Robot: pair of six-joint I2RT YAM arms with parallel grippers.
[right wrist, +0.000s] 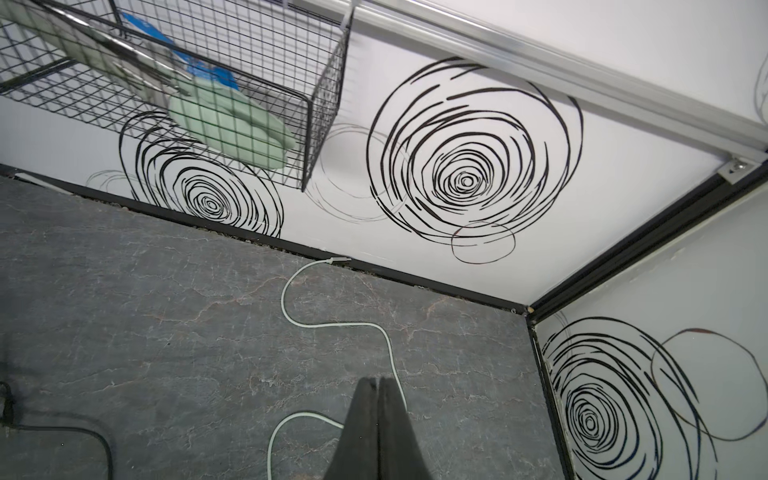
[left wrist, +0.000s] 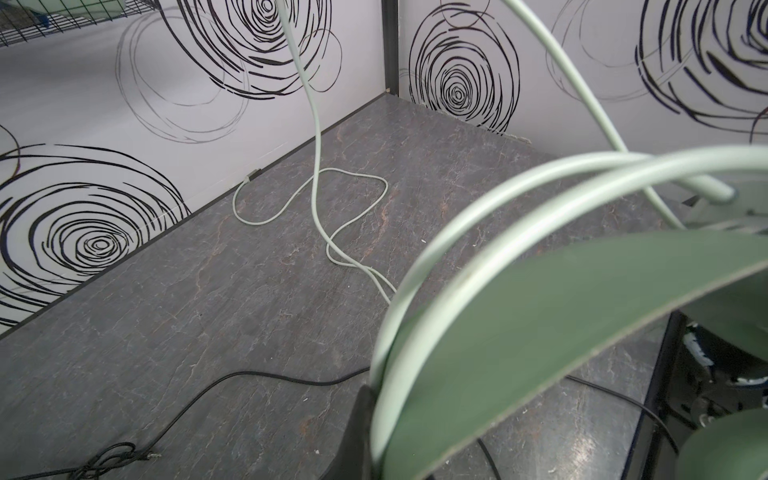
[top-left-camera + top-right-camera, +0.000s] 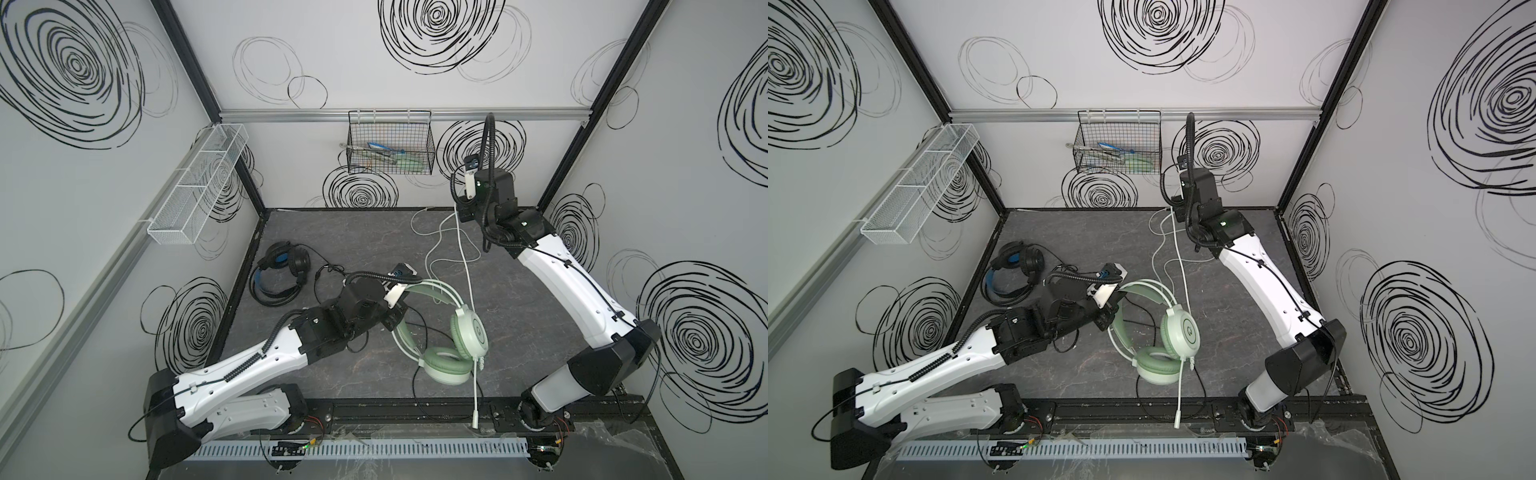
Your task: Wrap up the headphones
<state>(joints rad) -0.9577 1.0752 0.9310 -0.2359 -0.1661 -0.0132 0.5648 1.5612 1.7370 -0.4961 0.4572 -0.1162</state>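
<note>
L gripper point(image 3: 395, 321) pinches mint headset point(image 3: 469, 332) by headband, mid worktop point(image 3: 353, 232). R gripper point(image 1: 378, 384) pressed together on white cord point(image 2: 318, 129), raised nr far-right corner. IMO: keep cord taut, lay even turns round band, watch slack loops. Other, black headset point(image 3: 282, 270), sits by left edge.

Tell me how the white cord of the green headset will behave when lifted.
Probably floppy: the white cord lies in loose curls on the floor. Likely light, as a stretch runs straight up to the right claw. Its free plug end may drag behind.
</note>
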